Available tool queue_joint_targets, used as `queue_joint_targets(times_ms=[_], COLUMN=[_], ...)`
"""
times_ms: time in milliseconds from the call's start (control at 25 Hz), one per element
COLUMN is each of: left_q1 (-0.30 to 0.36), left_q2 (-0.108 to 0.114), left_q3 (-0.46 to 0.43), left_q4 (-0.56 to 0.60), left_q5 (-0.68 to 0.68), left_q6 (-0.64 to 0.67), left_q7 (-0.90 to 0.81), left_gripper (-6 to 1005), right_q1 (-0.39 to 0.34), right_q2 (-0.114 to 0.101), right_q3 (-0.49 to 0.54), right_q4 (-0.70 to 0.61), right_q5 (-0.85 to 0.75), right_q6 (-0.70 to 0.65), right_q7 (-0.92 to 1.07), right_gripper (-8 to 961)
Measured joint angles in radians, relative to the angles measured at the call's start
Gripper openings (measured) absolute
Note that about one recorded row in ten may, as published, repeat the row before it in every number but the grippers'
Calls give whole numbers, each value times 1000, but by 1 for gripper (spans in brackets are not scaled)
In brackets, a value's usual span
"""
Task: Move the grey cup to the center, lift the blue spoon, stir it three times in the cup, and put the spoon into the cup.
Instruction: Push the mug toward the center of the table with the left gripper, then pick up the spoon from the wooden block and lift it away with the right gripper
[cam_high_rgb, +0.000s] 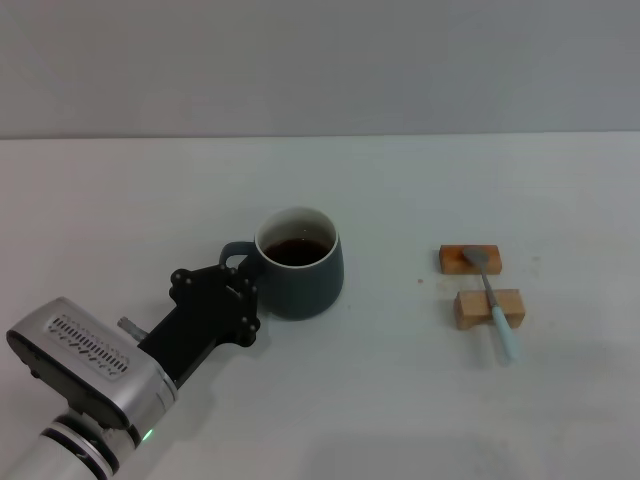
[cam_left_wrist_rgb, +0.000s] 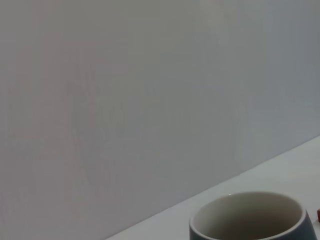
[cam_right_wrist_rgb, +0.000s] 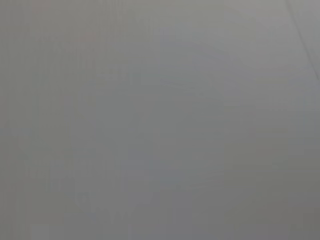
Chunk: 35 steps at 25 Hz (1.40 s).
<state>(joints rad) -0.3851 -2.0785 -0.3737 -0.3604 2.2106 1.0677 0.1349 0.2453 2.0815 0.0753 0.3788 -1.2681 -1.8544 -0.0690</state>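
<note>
White table fills my head view, with a plain grey wall behind it. On my feed the grey cup stands upright a little to the nine o'clock side of the table's middle, with dark liquid inside. Its loop handle points toward roughly eight o'clock, straight at my left tool.

That left tool reaches in from seven o'clock and sits at the handle, touching or just beside it. I cannot tell from the black housing whether its fingers are apart or together. My left wrist view shows the cup's white-lined rim, the table and the wall.

Well apart, at three o'clock from the cup, lie two small wooden blocks, the far block and the near block, one just beyond the other. The blue spoon rests across both. Its long axis runs roughly twelve to six, tilted slightly: the grey bowl sits on the far block and the pale blue handle points toward five o'clock, overhanging the near block. Bare table lies between cup and spoon.

My right tool is out of sight; its wrist view shows blank grey.
</note>
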Motion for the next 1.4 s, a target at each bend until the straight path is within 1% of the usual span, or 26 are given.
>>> queue_joint_targets(times_ms=[200, 320, 520, 560, 680, 720, 760, 800, 960, 1040, 1160, 1400], left_q1=[7, 37, 132, 171, 227, 227, 253, 253, 294, 298, 308, 306], left_q2=[0, 4, 12, 13, 14, 14, 15, 15, 12, 12, 13, 12], left_q3=[5, -8, -122, -176, -249, -249, -275, -275, -366, -370, -370, -363], left_q4=[-1, 0, 11, 19, 45, 45, 57, 57, 87, 95, 104, 118], left_q5=[0, -4, -9, -9, -10, -10, -11, -11, -21, -22, -21, -21], left_q6=[3, 32, 109, 142, 207, 207, 239, 239, 263, 265, 272, 274], left_q7=[0, 2, 8, 7, -31, -31, -81, -81, -199, -205, -199, -196], left_gripper=[2, 2, 2, 2, 2, 2, 2, 2, 2, 2, 100, 320], right_q1=[5, 6, 9, 8, 8, 8, 9, 9, 13, 11, 0, -9], right_q2=[0, 0, 2, 2, 4, 4, 5, 5, 6, 6, 6, 6], right_q3=[0, -1, -9, -11, -29, -29, -54, -54, -95, -110, -121, -162], right_q4=[-2, -4, -6, -6, -1, -1, 3, 3, 8, 10, 28, 55], right_q5=[2, 0, -3, -5, -10, -10, -17, -17, -69, -104, -145, -151], right_q6=[0, 0, 8, 12, 24, 24, 30, 30, 41, 41, 53, 86], right_q7=[0, 0, 0, 0, 0, 0, 0, 0, -2, -2, -2, -2], right_gripper=[702, 703, 703, 703, 702, 702, 702, 702, 703, 703, 702, 702])
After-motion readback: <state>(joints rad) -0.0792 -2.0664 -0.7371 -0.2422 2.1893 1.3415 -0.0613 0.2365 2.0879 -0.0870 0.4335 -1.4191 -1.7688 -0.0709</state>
